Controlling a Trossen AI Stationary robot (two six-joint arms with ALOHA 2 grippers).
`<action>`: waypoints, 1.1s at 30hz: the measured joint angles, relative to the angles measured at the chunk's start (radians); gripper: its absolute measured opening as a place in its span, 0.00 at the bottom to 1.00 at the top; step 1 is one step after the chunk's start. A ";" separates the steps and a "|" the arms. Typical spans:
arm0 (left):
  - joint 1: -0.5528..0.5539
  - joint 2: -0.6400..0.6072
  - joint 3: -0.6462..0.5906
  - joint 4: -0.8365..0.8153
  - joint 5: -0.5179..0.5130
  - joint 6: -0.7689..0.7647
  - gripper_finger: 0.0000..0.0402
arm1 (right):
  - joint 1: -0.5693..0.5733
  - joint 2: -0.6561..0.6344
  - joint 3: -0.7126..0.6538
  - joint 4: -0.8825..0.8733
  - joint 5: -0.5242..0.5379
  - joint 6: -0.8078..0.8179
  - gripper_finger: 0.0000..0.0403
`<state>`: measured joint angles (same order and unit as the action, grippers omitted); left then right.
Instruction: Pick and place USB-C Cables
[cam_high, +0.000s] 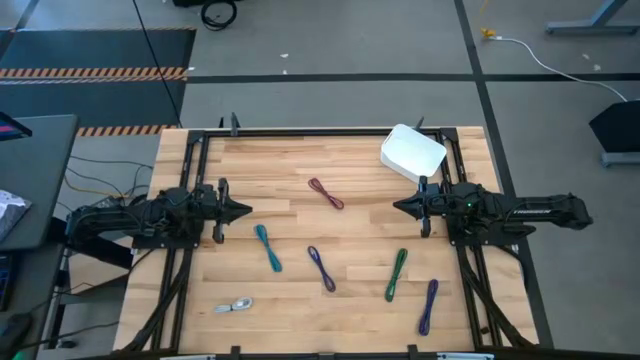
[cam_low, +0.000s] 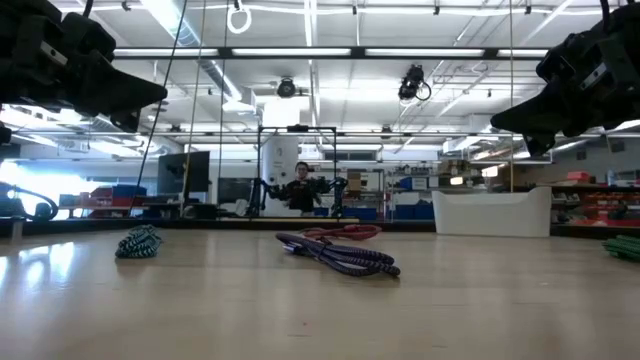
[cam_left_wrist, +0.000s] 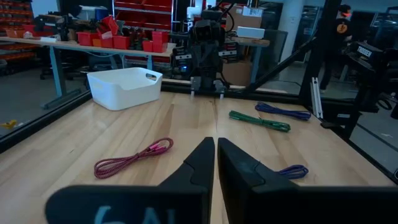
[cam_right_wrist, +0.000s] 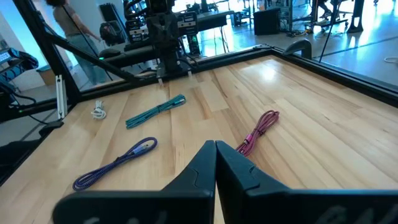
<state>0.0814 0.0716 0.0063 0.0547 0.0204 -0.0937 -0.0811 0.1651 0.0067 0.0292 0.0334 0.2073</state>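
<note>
Six cable bundles lie flat on the wooden table: dark red (cam_high: 326, 193) toward the far middle, teal (cam_high: 268, 247), a purple one (cam_high: 320, 267) in the middle, green (cam_high: 396, 274), a second purple (cam_high: 428, 305) near the right corner, and silver-white (cam_high: 234, 306) near the left. My left gripper (cam_high: 246, 210) hovers shut at the table's left side, above the surface. My right gripper (cam_high: 398, 206) hovers shut at the right side, facing it. In the left wrist view the dark red cable (cam_left_wrist: 132, 158) lies ahead of the shut fingers (cam_left_wrist: 216, 149); the right wrist view shows it too (cam_right_wrist: 259, 131).
A white rounded-square tray (cam_high: 412, 153) stands at the far right corner of the table. A dark metal frame (cam_high: 320, 131) runs round the table edge. A person (cam_low: 300, 188) is in the room beyond the far edge. Bare wood lies between the two grippers.
</note>
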 joint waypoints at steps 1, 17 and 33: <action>0.000 0.000 0.000 0.000 0.000 0.000 0.07 | 0.000 0.000 0.000 0.000 0.000 0.000 0.03; 0.000 0.000 0.000 0.000 0.000 -0.116 0.07 | 0.000 0.000 0.000 0.000 0.000 0.000 0.03; 0.000 0.000 0.000 0.000 0.001 -0.419 0.07 | 0.000 0.000 0.000 0.102 0.000 0.065 0.03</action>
<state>0.0813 0.0719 0.0063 0.0551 0.0214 -0.5125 -0.0809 0.1652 0.0067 0.1310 0.0330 0.2726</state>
